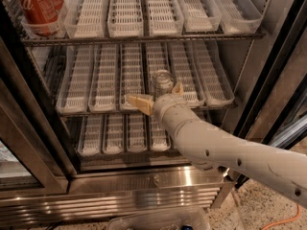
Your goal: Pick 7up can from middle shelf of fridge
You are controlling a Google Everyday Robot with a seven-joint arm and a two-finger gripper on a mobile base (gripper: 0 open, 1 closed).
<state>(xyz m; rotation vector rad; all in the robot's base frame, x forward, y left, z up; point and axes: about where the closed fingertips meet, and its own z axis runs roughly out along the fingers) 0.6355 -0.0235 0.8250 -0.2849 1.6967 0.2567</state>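
The 7up can (163,82), silvery with a shiny round top, stands upright at the front of the fourth lane tray of the middle shelf (103,83) in the fridge (144,183). My gripper (159,95) is at the shelf's front edge, just in front of the can. Its tan fingers are spread. The left one (139,102) sticks out well left of the can and the right one (178,87) is by the can's right side. The can sits between them, not clamped. My pale arm (230,155) reaches in from the lower right.
A red cola can (36,6) stands in the top shelf's left tray. A lower rack (124,133) has shorter trays. Dark door frames stand at left (29,123) and right (280,75). A clear plastic container (158,220) and an orange cable (283,219) lie on the floor.
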